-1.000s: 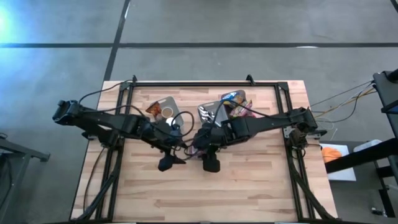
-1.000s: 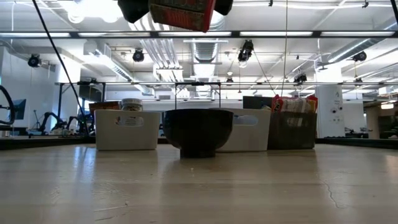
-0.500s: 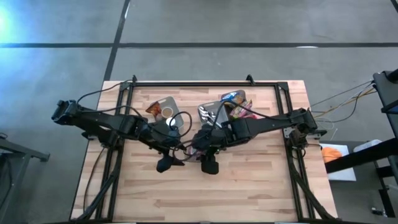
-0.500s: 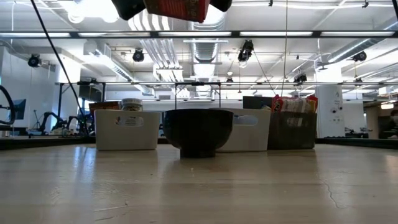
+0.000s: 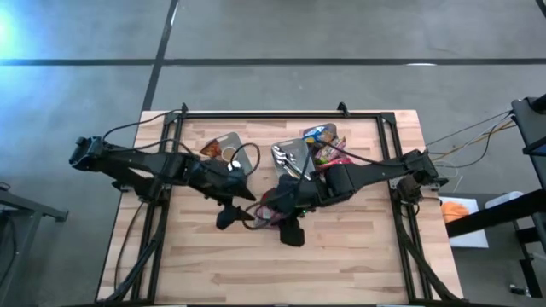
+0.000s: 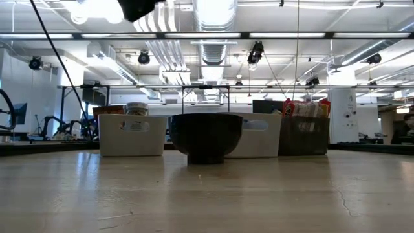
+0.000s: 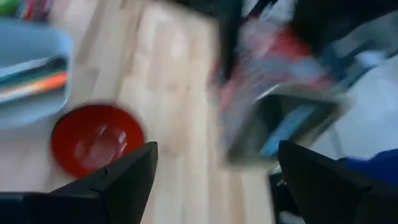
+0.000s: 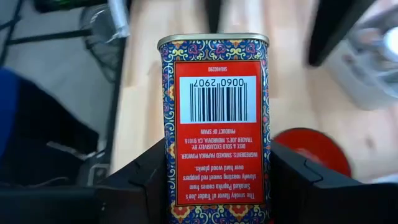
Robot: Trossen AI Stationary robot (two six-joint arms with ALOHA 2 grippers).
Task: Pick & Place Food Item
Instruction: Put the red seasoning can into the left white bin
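Observation:
A red and blue paprika tin (image 8: 214, 118) with a barcode label is up in the air, and my right gripper (image 8: 217, 163) is shut on it. In the high view the tin (image 5: 271, 211) shows at mid-table between the two arms. A bowl, dark outside (image 6: 206, 137) and red inside (image 8: 311, 152), stands on the wood below and beside it. My left gripper (image 7: 217, 180) hovers open close by with nothing between its fingers; it faces the bowl (image 7: 96, 140) and the blurred tin (image 7: 273, 93). My right gripper pinches the tin's two narrow sides (image 8: 174, 158) between its two fingers (image 8: 140, 177), at the end nearer the wrist. The tin lies along the fingers and sticks out beyond them, barcode face toward the camera. It slants downward, lifted clear of table and bowl.
Two white bins (image 6: 132, 134) (image 6: 255, 134) and a dark bin of snack packets (image 6: 304, 129) stand along the far side. A black frame (image 5: 256, 113) rims the table. Bare wood (image 5: 281, 273) lies toward the near edge.
My right gripper has risen with the tin, which has left the top of the low view. The bowl has stayed in place.

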